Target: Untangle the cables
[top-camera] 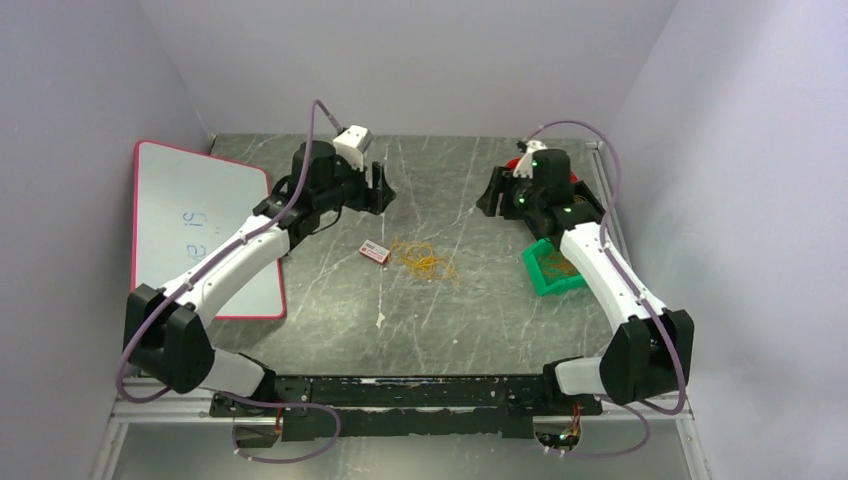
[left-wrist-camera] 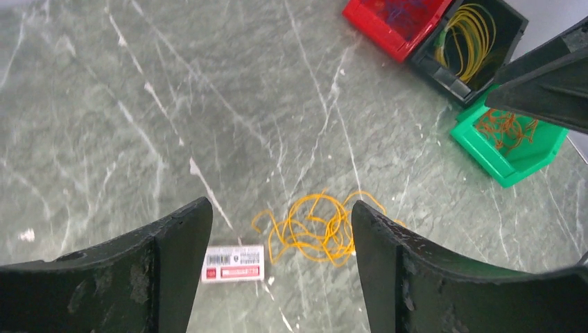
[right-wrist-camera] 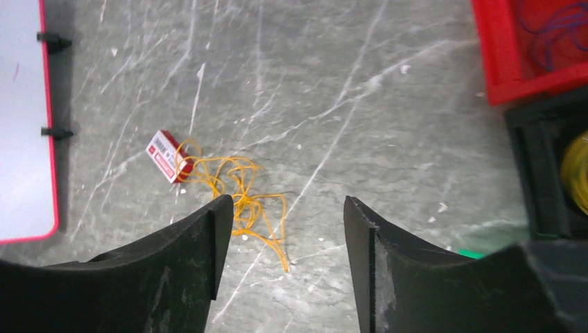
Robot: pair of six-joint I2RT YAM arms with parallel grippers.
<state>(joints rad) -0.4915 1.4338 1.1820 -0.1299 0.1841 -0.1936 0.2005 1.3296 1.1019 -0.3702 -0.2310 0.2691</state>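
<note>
A loose tangle of thin orange cables (top-camera: 425, 260) lies on the grey marbled table near the middle. It also shows in the left wrist view (left-wrist-camera: 319, 229) and in the right wrist view (right-wrist-camera: 239, 187). My left gripper (top-camera: 382, 190) is open and empty, raised above the table behind and left of the tangle. My right gripper (top-camera: 492, 195) is open and empty, raised behind and right of it. More orange wire lies in a green bin (left-wrist-camera: 509, 156), yellow wire in a black bin (left-wrist-camera: 475, 41), and dark wire in a red bin (left-wrist-camera: 399, 24).
A small red and white box lies just left of the tangle. A white board with a red rim (top-camera: 200, 225) lies at the left. The three bins sit at the back right, under the right arm. Grey walls close in the sides and back.
</note>
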